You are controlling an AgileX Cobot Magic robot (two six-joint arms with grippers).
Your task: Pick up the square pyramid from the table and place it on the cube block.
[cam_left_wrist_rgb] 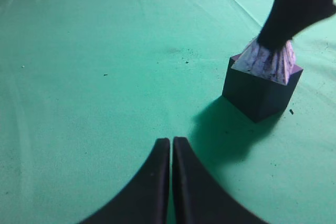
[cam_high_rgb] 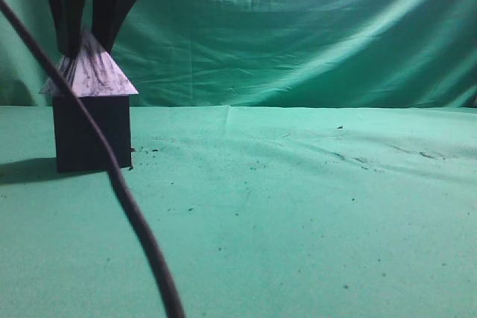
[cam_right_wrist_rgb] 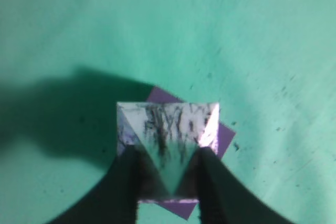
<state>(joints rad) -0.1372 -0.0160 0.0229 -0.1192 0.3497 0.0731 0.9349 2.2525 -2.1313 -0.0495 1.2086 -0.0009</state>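
At frame left, the square pyramid sits on the cube block, the right gripper pinching its sloped, probably slippery faces near the apex. It appears rigid and light. The left gripper has its fingers pressed together, empty.

A wrinkled green cloth backdrop hangs behind the scene, its folds running diagonally and catching soft light toward the upper right. It meets the desk, a flat surface draped in matching green fabric, along a straight horizontal seam. Dark crumbs speckle the cloth, thickest in a scattered band across its middle. A thick black cable curves across the left foreground. Deep shadow pools at the far left.
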